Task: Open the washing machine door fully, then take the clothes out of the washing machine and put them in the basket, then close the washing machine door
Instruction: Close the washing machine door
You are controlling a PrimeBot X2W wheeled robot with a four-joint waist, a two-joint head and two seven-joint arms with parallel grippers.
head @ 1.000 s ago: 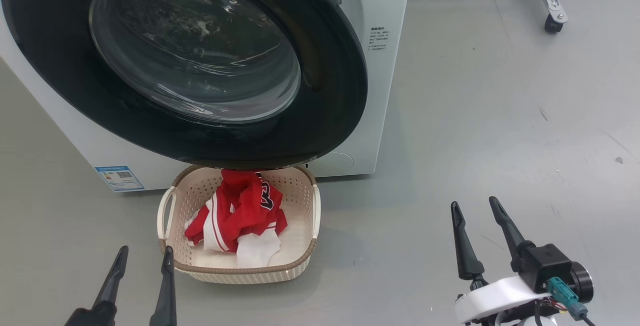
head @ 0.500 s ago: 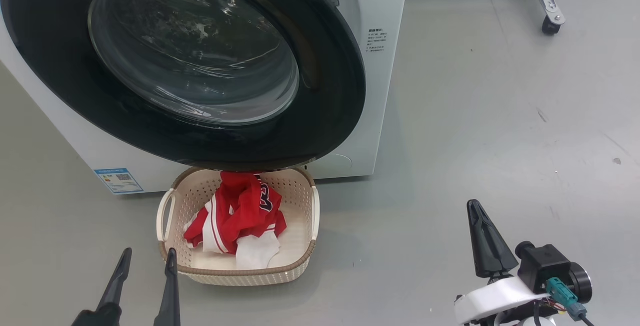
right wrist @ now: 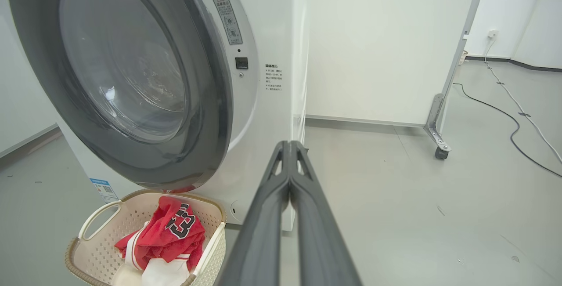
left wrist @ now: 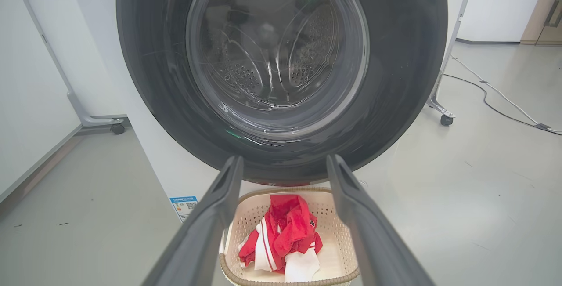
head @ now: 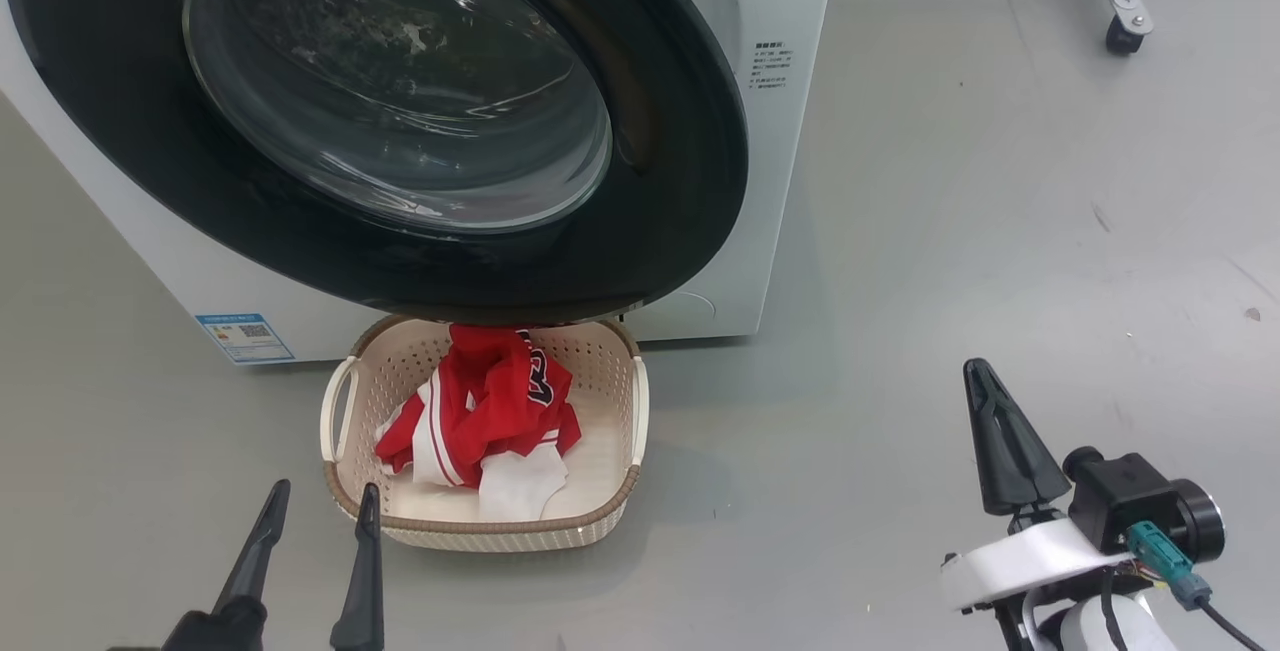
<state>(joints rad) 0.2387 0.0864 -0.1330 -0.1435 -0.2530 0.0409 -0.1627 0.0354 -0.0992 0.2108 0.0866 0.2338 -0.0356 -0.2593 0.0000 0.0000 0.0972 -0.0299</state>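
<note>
Nearest, our left gripper (head: pixel 325 487), fingers apart, sits just before the cream perforated plastic basket (head: pixel 480 533) holding the red jersey and white cloth (head: pixel 490 406); our right gripper (head: pixel 978 373), fingers together on nothing, stands well to the right. Beyond, the round black-rimmed glass door (head: pixel 685 181) of the white front-loading washing machine (head: pixel 795 1) overhangs the basket, straight ahead of the left gripper with nothing between. The door is open, not latched.

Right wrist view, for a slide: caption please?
Shut right pincer points toward the washing machine; clothes lie in the basket below the door.
</note>
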